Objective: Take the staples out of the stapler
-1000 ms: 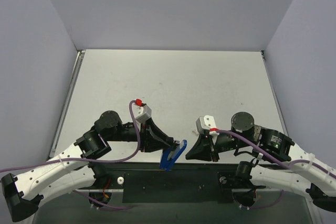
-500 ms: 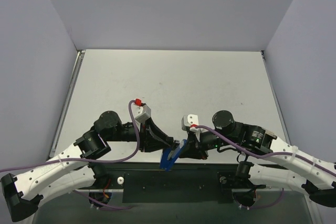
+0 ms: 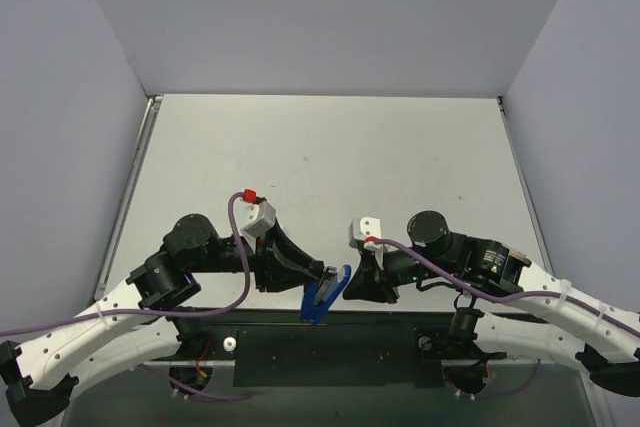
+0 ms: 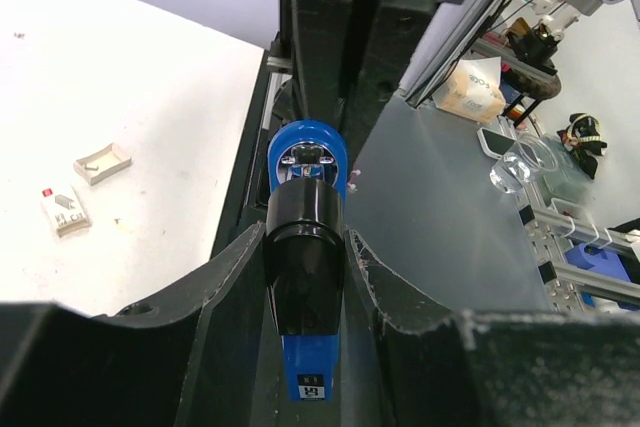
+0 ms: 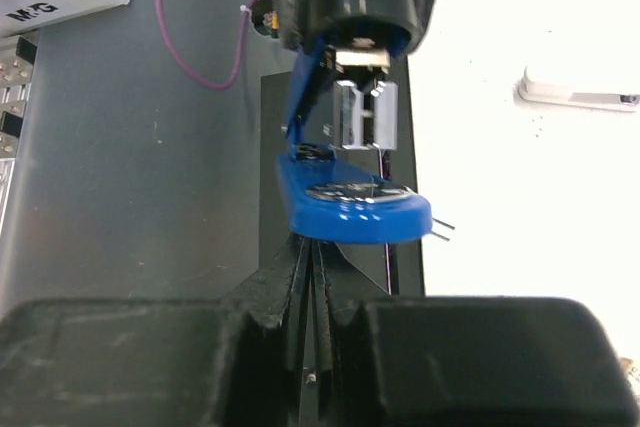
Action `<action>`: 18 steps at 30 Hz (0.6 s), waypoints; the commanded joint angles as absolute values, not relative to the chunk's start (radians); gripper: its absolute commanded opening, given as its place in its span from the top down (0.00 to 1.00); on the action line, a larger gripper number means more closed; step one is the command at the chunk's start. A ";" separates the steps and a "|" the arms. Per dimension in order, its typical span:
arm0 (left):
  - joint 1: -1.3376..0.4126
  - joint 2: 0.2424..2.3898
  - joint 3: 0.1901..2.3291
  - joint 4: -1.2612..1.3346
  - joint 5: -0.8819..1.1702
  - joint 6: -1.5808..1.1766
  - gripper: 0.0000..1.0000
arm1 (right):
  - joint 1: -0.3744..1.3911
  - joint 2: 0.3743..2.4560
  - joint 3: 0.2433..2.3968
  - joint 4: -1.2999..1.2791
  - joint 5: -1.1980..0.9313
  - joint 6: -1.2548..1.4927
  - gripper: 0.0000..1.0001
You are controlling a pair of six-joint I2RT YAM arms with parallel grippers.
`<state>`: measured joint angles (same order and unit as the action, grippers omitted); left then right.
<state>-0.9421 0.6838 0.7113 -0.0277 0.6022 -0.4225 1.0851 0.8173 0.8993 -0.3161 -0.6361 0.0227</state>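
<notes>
While the left pincer (image 4: 305, 247) grips the stapler (image 4: 306, 157), the right pincer (image 5: 310, 287) — clenched — alone sees it apparently open.

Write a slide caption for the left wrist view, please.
The left hand grips the blue and black stapler between its two fingers, beside the white table.

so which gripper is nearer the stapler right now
Left. The left gripper has the stapler clamped between its fingers; the right gripper, shut, points at its hinged-open base from the other side, contact unclear.
</notes>
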 commanded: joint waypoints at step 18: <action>-0.950 0.709 0.759 0.123 0.701 -0.440 1.00 | 1.078 1.043 1.120 -0.304 -0.689 -0.087 1.00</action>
<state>-0.9432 0.6888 0.7227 -0.0074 0.6491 -0.4248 1.0817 0.9783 1.0317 -0.3630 -0.6361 -0.0471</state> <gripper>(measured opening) 0.420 0.000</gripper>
